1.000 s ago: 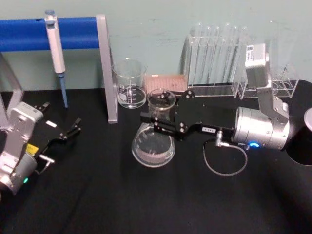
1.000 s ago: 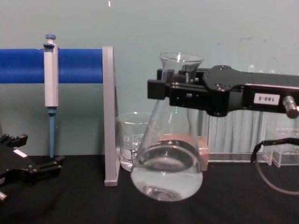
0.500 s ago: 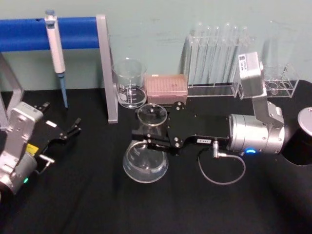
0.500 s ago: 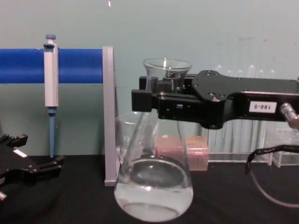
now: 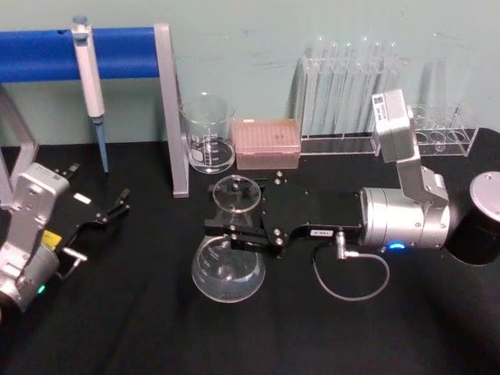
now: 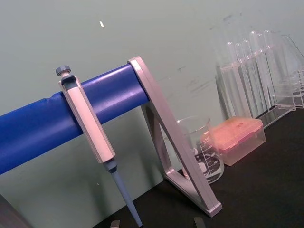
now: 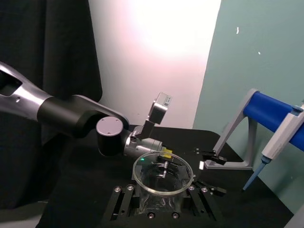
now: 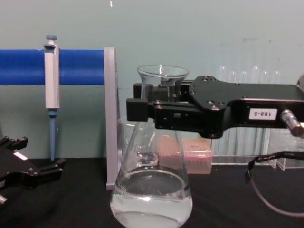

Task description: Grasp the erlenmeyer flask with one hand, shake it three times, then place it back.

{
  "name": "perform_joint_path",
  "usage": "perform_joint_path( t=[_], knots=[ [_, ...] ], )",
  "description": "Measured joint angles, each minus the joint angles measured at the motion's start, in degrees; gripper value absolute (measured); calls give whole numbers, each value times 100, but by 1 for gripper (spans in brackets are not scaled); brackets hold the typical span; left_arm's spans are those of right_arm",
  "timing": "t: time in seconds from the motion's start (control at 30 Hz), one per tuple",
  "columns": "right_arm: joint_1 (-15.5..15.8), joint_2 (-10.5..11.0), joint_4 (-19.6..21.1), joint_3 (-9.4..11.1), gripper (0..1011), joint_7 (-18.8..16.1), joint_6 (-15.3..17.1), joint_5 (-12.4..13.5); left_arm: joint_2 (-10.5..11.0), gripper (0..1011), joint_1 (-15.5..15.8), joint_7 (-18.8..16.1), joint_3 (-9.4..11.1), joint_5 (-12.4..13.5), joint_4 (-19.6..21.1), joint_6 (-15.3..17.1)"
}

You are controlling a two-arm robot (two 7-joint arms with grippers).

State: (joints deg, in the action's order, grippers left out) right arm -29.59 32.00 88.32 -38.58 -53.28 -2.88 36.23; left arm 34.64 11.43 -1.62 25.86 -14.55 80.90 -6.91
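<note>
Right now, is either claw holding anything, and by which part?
The right gripper holds the erlenmeyer flask by its narrow neck, just below the flared rim. The left gripper, off to the left, is open and holds nothing.

Head view: high, looking forward-down over whole counter [image 5: 156,328]. Chest view: low, side-on, very near flask [image 8: 151,199]. Left wrist view: low, angled up at blue bar [image 6: 28,133]. Right wrist view: close above flask mouth. All share blue bar.
</note>
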Motion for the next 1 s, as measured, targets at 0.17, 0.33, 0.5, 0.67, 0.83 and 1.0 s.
perform_joint_path(
  t=[0.17, 0.33, 0.5, 0.67, 0.83, 1.0],
  knots=[
    [14, -2, -2, 5, 449, 257, -8, 29, 0, 1001, 0, 0, 0, 0, 0, 0],
    [91, -50, 14, 112, 449, 707, 0, 7, 0, 1001, 0, 0, 0, 0, 0, 0],
    [217, -156, 42, 306, 449, 1348, 110, -106, 0, 1001, 0, 0, 0, 0, 0, 0],
    [327, -271, 51, 483, 449, 1915, 219, -258, 0, 1001, 0, 0, 0, 0, 0, 0],
    [431, -392, 47, 651, 449, 2463, 332, -447, 0, 1001, 0, 0, 0, 0, 0, 0],
    [560, -539, 37, 850, 449, 3098, 450, -661, 0, 1001, 0, 0, 0, 0, 0, 0]
  ],
)
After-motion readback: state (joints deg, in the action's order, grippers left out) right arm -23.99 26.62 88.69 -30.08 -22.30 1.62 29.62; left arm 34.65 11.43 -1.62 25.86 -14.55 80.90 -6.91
